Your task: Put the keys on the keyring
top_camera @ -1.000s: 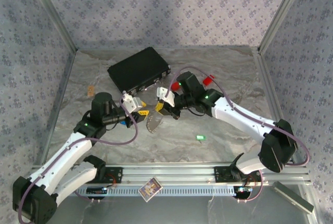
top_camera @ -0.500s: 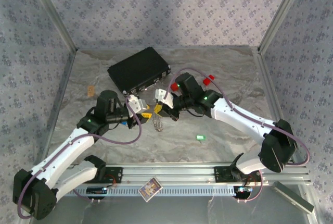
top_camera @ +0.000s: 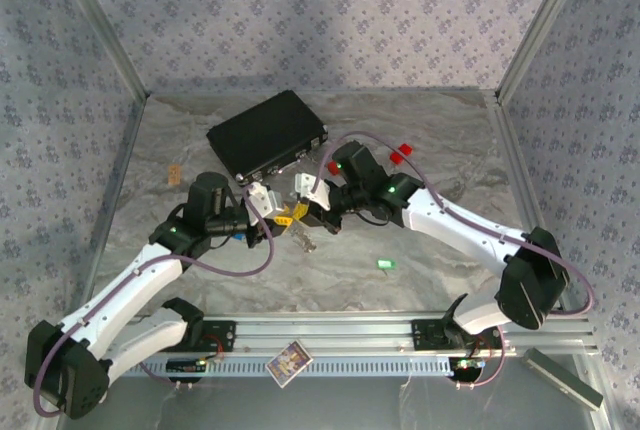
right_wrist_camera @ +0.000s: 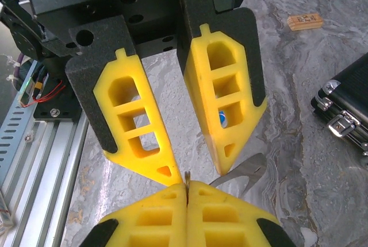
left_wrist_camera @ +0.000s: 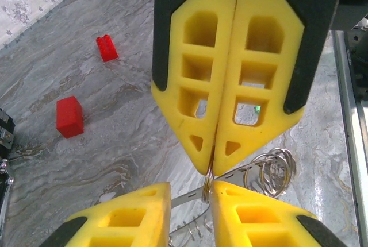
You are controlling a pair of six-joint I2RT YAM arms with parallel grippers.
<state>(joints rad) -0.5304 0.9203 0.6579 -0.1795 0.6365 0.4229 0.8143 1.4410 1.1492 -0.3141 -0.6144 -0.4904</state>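
keyring partly hidden behind left claw, black case cut by frame edge, green key a tiny speck

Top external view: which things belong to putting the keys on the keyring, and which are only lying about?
Job in hand: silvery metal keyring, pinched in the shut right end effector; open left end effector; small green-headed metal key; blue speck, perhaps the second key.
Lying about: black rectangular case; two red plastic blocks; small tan tile; printed card.
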